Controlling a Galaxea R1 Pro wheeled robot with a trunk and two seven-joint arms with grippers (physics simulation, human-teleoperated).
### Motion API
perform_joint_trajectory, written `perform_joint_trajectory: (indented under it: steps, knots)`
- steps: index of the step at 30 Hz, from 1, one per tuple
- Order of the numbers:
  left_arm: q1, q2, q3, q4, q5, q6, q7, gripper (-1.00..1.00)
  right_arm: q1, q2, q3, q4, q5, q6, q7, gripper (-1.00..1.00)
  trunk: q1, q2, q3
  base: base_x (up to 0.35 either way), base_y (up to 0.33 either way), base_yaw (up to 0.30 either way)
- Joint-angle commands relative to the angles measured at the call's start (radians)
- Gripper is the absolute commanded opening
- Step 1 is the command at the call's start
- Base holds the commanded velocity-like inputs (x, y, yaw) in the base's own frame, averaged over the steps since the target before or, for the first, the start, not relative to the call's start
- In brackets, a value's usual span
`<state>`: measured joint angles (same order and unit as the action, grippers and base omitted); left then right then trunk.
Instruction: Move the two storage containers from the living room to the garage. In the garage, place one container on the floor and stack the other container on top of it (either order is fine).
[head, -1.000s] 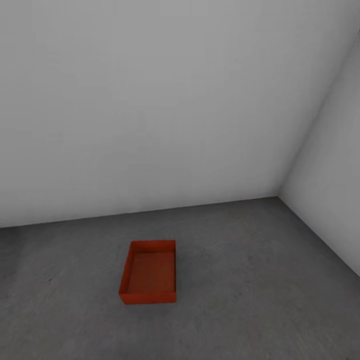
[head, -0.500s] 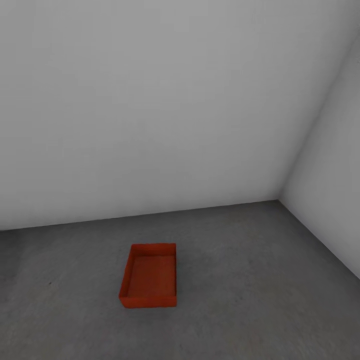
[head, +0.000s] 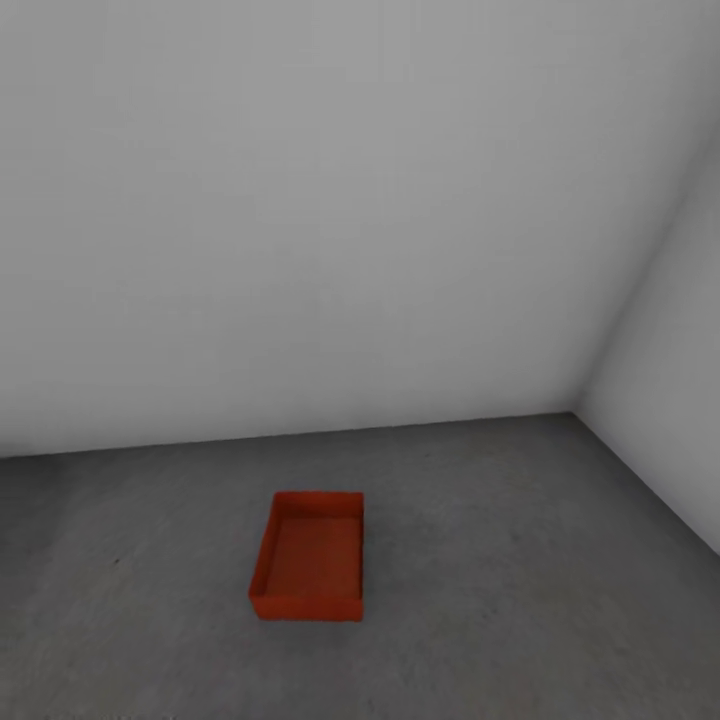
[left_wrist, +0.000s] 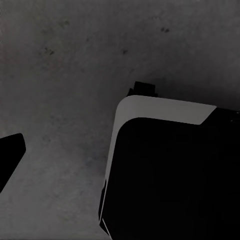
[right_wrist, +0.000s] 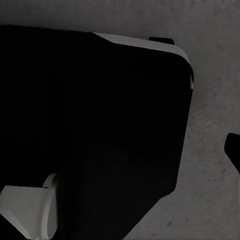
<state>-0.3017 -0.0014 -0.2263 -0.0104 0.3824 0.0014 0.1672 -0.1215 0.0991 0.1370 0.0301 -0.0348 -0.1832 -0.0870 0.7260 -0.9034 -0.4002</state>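
One orange-red storage container sits open and empty on the dark grey speckled floor of the garage, ahead of me and a little left of centre, its long side running away from me. It stands alone, with nothing stacked in or on it. In the left wrist view a single dark fingertip pokes in over bare floor. A dark fingertip likewise shows at the edge of the right wrist view. Neither holds anything that I can see.
A plain white-grey back wall meets a side wall in a corner at the right. My black, white-edged base shows in the left wrist view, and the base shows again in the right wrist view.
The whole head view has shifted slightly, so the container and the wall corner appear a bit further right and lower. The container itself has not moved on the floor.
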Motion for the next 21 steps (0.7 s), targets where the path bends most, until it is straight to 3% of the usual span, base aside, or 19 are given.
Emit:
perform_joint_trajectory:
  steps: [1, 12, 21]
  knots:
    - [0.000, 0.000, -0.008, 0.000, 0.009, 0.000, 0.003, 1.00, -0.001, 0.000, 0.008, 0.003, -0.004, -0.005, -0.004, 1.00, 0.000, -0.001, 0.000, 0.000, 0.000, 0.162]
    - [0.000, 0.000, -0.008, 0.000, 0.008, 0.000, 0.003, 1.00, 0.002, -0.013, 0.007, 0.004, -0.005, -0.007, -0.001, 1.00, 0.000, -0.001, 0.017, 0.000, 0.000, 0.104]
    - [0.000, 0.000, -0.008, 0.000, 0.008, 0.000, 0.003, 1.00, 0.002, -0.015, 0.010, 0.004, 0.005, -0.007, 0.001, 1.00, 0.000, -0.001, 0.031, 0.000, 0.000, 0.021]
